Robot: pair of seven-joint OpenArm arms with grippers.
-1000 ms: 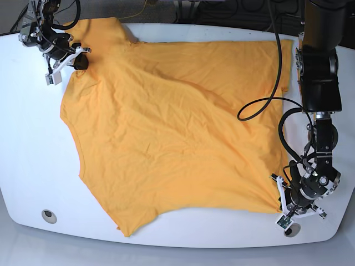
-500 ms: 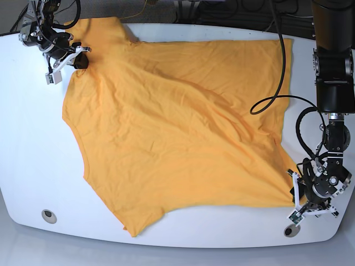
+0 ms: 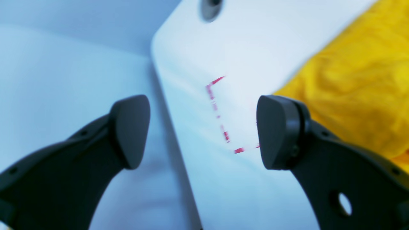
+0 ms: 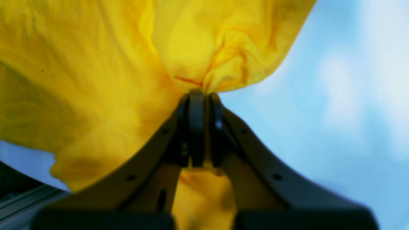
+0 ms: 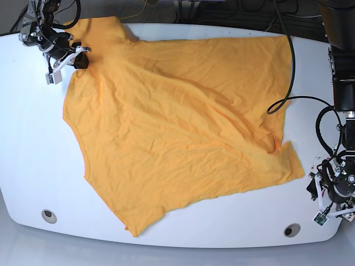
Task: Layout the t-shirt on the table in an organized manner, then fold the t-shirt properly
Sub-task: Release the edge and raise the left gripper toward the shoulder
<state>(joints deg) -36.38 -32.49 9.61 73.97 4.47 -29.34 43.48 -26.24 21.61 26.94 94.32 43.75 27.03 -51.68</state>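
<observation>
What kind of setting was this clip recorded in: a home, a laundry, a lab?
Most likely a robotics lab bench. A glossy white table with a cable grommet carries only an orange t-shirt, two cabled robot arms work from its corners, and red tape marks outline a spot on the tabletop.

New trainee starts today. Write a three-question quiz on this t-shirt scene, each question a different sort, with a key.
1. True or false: the left gripper grips the t-shirt.
2. Which gripper is shut on cloth? A) left B) right C) both
3. Fill in: between the left gripper's open jaws, the table shows a ___ tape outline.

Key: 1 false; 2 B; 3 red.
</observation>
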